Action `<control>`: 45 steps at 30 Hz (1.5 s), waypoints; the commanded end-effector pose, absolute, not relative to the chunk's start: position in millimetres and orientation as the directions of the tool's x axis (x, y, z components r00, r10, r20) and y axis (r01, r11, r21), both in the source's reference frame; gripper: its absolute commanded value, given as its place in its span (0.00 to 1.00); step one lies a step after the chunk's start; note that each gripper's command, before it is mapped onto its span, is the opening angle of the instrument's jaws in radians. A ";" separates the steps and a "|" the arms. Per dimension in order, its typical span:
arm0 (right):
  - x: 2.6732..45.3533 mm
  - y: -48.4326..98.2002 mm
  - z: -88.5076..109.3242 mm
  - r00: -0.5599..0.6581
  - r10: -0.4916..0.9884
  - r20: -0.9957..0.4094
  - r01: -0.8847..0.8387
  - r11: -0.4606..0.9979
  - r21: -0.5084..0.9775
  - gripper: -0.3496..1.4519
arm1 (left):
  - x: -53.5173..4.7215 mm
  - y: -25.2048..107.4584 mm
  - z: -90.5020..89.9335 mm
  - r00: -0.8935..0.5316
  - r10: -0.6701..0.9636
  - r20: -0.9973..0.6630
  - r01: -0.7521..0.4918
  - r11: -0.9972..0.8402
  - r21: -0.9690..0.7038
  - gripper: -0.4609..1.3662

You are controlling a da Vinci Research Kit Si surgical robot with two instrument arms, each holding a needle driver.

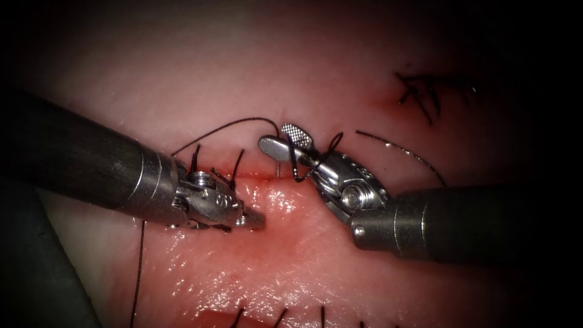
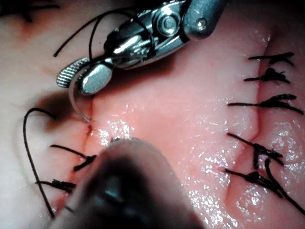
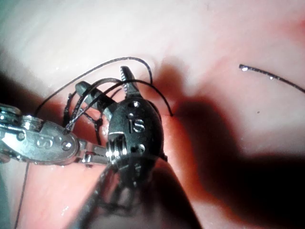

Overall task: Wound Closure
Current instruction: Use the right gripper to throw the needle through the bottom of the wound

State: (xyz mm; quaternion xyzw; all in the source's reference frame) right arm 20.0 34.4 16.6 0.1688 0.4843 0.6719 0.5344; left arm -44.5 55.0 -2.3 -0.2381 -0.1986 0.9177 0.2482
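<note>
We see the right tool with its jaws parted above the cut, thread looped around them. In the left wrist view the curved needle runs from between those parted jaws down to the tissue, where its lower end meets the cut line; whether the tip sits in the tissue or only touches it we cannot say for sure. In the endoscope view the needle shows as a short pale sliver just below the right tool's jaws. The jaws are spread, so we judge that they are not clamping the needle.

The left tool lies low on the tissue on the left side of the cut, beside finished stitches. Its jaws look closed, and we see nothing gripped between them.

The needle is stiff, thin, smooth and probably slippery with red fluid on it; we judge it best held across its body, away from the tip, with the serrated jaw faces square to the curve. The thread is light and limp and snags easily on the jaws.
</note>
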 end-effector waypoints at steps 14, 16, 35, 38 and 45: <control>19.7 34.3 16.9 -0.266 0.873 -0.409 -0.575 0.197 0.794 0.87 | -44.6 54.9 -2.5 -0.765 0.549 -0.337 -0.354 -0.795 -0.492 0.06; 19.5 34.3 17.1 -0.231 0.859 -0.456 -0.579 0.255 0.774 0.88 | -44.6 54.9 -2.5 -0.765 0.549 -0.337 -0.354 -0.795 -0.492 0.06; 18.4 35.7 17.9 -0.003 0.543 -0.839 -0.486 0.733 0.476 0.86 | -44.6 54.4 -2.3 -0.767 0.542 -0.343 -0.345 -0.800 -0.491 0.06; 18.4 36.0 17.8 -0.046 0.506 -0.861 -0.460 0.755 0.468 0.85 | -44.6 54.3 -2.2 -0.767 0.541 -0.344 -0.345 -0.800 -0.490 0.06; 18.3 37.2 17.0 -0.095 0.457 -0.884 -0.419 0.787 0.452 0.85 | -44.5 54.1 -2.2 -0.769 0.538 -0.345 -0.340 -0.801 -0.493 0.06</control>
